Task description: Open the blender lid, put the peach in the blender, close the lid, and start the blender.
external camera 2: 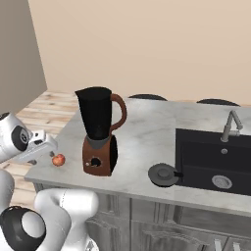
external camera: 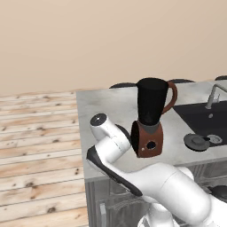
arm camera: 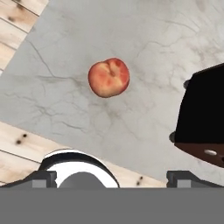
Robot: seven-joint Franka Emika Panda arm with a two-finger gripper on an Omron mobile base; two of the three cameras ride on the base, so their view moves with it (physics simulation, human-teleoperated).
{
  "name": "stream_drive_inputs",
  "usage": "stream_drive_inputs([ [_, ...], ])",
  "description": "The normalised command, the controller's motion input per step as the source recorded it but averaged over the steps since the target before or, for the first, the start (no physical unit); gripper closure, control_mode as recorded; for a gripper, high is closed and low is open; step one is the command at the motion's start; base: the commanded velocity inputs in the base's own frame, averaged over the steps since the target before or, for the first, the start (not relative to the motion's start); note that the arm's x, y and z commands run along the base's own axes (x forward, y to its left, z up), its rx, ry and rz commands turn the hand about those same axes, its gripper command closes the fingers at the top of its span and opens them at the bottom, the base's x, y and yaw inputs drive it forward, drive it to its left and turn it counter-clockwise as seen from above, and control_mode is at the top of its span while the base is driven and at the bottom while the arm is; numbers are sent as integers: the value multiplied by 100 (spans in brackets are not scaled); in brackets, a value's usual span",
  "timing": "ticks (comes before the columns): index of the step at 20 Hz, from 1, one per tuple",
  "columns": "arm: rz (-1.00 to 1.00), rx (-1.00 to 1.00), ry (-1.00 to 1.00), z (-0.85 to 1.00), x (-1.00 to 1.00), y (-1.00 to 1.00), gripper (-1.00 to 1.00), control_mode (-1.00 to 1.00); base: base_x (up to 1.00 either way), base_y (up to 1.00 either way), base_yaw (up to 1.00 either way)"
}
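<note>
here hand (arm camera: 111, 177) spread wide, empty, above peach (arm camera: 109, 77); blender (arm camera: 202, 118) beside.

Both base views face the blender (external camera: 149, 117) from slightly different angles; the hand view looks down close.

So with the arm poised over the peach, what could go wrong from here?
The peach is round and lies near the counter edge; an off-centre close of the open end effector might roll it toward the floor. The blender stands close beside it, so the arm could bump the base. The lid lies at the sink rim.
</note>
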Motion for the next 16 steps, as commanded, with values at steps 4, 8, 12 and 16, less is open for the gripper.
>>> stream_drive_inputs([
  [4,0,0,-1,-8,14,0,-100,-100,0,0,0],
  [8,0,0,0,-17,19,0,-100,-100,0,0,0],
  [12,0,0,0,-21,25,0,-100,-100,0,0,0],
  [16,0,0,0,-24,23,0,-100,-100,0,0,0],
])
